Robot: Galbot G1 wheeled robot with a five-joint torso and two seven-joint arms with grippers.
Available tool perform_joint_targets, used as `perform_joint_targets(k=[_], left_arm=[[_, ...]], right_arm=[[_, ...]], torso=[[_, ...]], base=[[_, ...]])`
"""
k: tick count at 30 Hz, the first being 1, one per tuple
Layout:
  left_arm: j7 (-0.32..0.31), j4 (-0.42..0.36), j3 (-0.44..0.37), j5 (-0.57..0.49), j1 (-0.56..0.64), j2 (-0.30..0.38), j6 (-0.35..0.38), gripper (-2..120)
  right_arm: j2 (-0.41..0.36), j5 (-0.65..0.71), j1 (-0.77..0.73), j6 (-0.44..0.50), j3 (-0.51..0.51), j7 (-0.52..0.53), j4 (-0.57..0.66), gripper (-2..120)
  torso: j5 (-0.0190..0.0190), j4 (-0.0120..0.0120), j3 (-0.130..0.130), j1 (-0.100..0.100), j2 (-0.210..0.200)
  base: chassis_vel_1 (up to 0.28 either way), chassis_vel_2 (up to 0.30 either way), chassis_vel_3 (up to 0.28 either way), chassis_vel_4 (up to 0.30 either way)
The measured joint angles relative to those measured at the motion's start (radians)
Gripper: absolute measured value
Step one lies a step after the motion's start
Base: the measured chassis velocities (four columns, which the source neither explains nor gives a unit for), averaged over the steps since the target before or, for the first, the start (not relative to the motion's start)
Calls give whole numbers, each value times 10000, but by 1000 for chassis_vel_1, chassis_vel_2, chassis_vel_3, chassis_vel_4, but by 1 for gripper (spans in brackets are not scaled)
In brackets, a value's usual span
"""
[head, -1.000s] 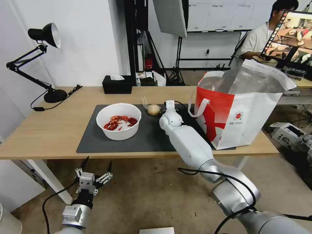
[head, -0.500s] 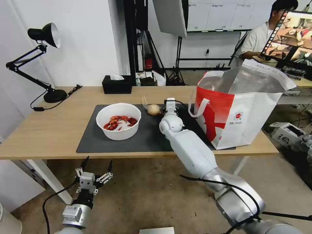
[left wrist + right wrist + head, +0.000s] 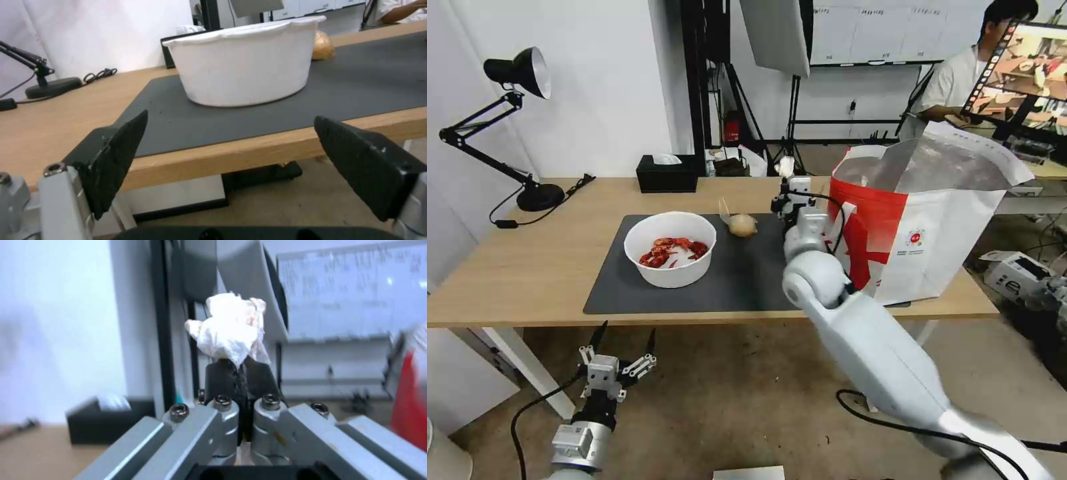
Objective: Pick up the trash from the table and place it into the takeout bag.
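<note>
My right gripper [image 3: 788,179] is raised above the table [image 3: 527,267] just left of the red-and-white takeout bag [image 3: 920,227], shut on a crumpled white tissue [image 3: 786,166] [image 3: 231,331] with reddish stains; its black fingers [image 3: 238,373] pinch the tissue's lower end. A white round bowl [image 3: 670,249] [image 3: 245,66] of red crayfish shells sits on the dark grey mat [image 3: 727,280]. A clear bag with a yellowish bun [image 3: 742,225] [image 3: 322,46] lies on the mat behind it. My left gripper [image 3: 620,347] [image 3: 231,166] hangs open below the table's front edge.
A black tissue box [image 3: 667,173] stands at the table's back edge. A black desk lamp [image 3: 514,120] with its cord occupies the far left. The bag's mouth stands open with a raised foil flap [image 3: 960,150]. A person sits behind at the far right.
My right arm has lifted from the mat and swung up and right toward the bag, carrying the tissue. The left arm has not moved.
</note>
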Motion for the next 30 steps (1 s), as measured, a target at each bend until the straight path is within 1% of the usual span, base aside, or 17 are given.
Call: perform_joint_targets(k=[2, 4, 5, 7, 8, 11, 12, 15, 20, 21, 22, 23, 24, 25, 27, 28, 30], left_arm=[[-2, -18, 3, 16, 19, -21, -17, 100], [-3, -20, 3, 16, 22, -21, -19, 100], [-6, -51, -14, 20, 59, -17, -24, 100], [-8, -98, -48, 21, 92, 3, -26, 100], [-8, -98, -48, 21, 92, 3, -26, 100], [-9, -152, -57, 28, 129, 7, -26, 100], [-9, -152, -57, 28, 129, 7, -26, 100], [-11, -179, 5, 10, 149, -26, -27, 100], [-10, -186, 102, 6, 132, -121, -26, 100], [-8, -188, 138, 13, 131, -162, -25, 100], [-8, -188, 138, 13, 131, -162, -25, 100], [-6, -193, 146, 21, 137, -181, -24, 100], [-1, -206, 149, 27, 149, -191, -23, 100], [-1, -206, 149, 27, 149, -191, -23, 100], [6, -234, 141, 32, 176, -194, -23, 100], [6, -234, 141, 32, 176, -194, -23, 100], [9, -266, 126, 33, 197, -195, -21, 100]], right_arm=[[-186, -147, -59, 418, 342, -221, 308, 0], [-200, -155, -59, 435, 372, -224, 332, 0], [-356, -256, -60, 470, 743, -163, 551, 0], [-582, -539, -67, -1, 1203, 210, 778, 0], [-582, -539, -67, -1, 1203, 210, 778, 0], [-1068, -302, -159, -1073, 1854, 779, 1052, 0], [-1068, -302, -159, -1073, 1854, 779, 1052, 0], [-1565, 849, -330, -1950, 2264, 1138, 1301, 0], [-1829, 1507, -434, -2437, 2509, 1369, 1342, 0], [-1941, 1858, -443, -2767, 2594, 1563, 1404, 0], [-1941, 1858, -443, -2767, 2594, 1563, 1404, 0], [-2015, 2153, -473, -3018, 2664, 1608, 1486, 0], [-2096, 2395, -515, -3296, 2726, 1590, 1570, 2], [-2096, 2395, -515, -3296, 2726, 1590, 1570, 2], [-2253, 2798, -604, -3708, 2819, 1418, 1723, 14], [-2253, 2798, -604, -3708, 2819, 1418, 1723, 14], [-2318, 3111, -620, -3834, 2870, 1395, 1785, 24]], torso=[[0, 0, 0, 1, -1], [0, 0, 0, 1, 0], [0, 2, 0, 1, 0], [0, 1, 0, 1, 0], [0, 1, 0, 1, 0], [1, 0, 0, 0, 0], [1, 0, 0, 0, 0], [1, -1, 1, 0, 0], [0, 0, 1, 0, 0], [0, 1, 1, 1, -1], [0, 1, 1, 1, -1], [0, 0, 1, 1, -1], [-2, 1, 1, 1, -1], [-2, 1, 1, 1, -1], [-1, 0, 1, 1, 0], [-1, 0, 1, 1, 0], [-1, 1, 1, 1, 0]], base=[[0, 0, 0, 0], [0, 0, 0, 0], [0, 0, 0, 0], [0, 0, 0, 0], [0, 0, 0, 0], [0, 0, 0, 0], [0, 0, 0, 0], [0, 0, 0, 0], [0, 0, 0, 0], [0, 0, 0, 0], [0, 0, 0, 0], [0, 0, 0, 0], [0, 0, 0, 0], [0, 0, 0, 0], [0, 0, 0, 0], [0, 0, 0, 0], [0, 0, 0, 0]])
